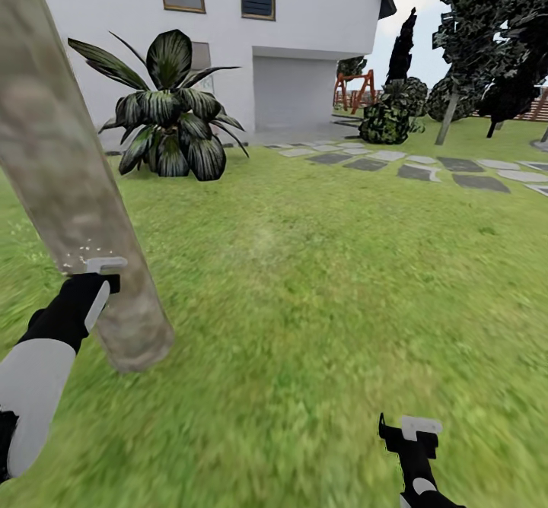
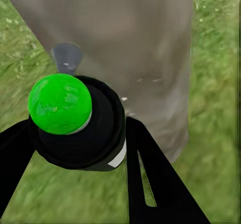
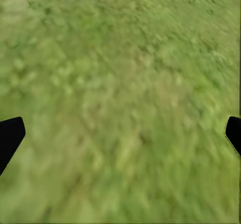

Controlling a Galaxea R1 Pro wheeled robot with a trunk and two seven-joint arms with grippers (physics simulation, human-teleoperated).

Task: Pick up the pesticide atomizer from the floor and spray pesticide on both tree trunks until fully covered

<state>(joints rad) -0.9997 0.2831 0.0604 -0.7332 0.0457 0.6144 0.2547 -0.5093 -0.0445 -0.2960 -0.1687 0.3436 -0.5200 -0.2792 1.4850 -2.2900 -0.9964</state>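
Fingers [image 2: 150, 179] of the left gripper [image 2: 75, 133] clamp the white-patched, green-capped pesticide atomizer [image 2: 75, 118] left of frame centre, facing the tree trunk [image 2: 135, 38]; right gripper [image 3: 120, 133] gapes wide over grass [image 3: 120, 83].

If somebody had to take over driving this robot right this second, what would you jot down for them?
Left gripper: shut on the spray bottle, a black can with a green top, aimed at the tree trunk from close by.
Right gripper: open and holding nothing, low over the grass.
Done: bottle picked up; a few white specks of spray show at the trunk by the left gripper.
Left: how much of this trunk is covered cannot be told, so probably keep spraying up and down it. Then do the second tree; the thin-trunked tree far right by the stepping stones may be it.
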